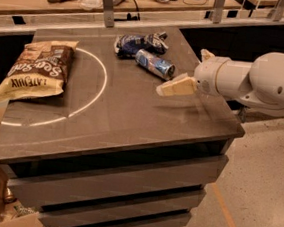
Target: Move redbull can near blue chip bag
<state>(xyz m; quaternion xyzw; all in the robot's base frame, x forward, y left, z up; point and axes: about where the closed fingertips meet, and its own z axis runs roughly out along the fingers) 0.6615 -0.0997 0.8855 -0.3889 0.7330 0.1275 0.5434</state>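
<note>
- Camera view: surface, a dark cabinet top marked with a white arc, carries all items
- Left edge: brown-and-tan chip bag lies flat
- Right side: hand hovers above the surface, released and empty, just right of the can
- Rear centre: blue chip bag lies crumpled
- Directly in front of it: redbull can lies on its side, one end against the blue chip bag

The counter carries three things: one redbull can, one blue chip bag and one brown chip bag. One tool hovers above the counter's right part.
</note>
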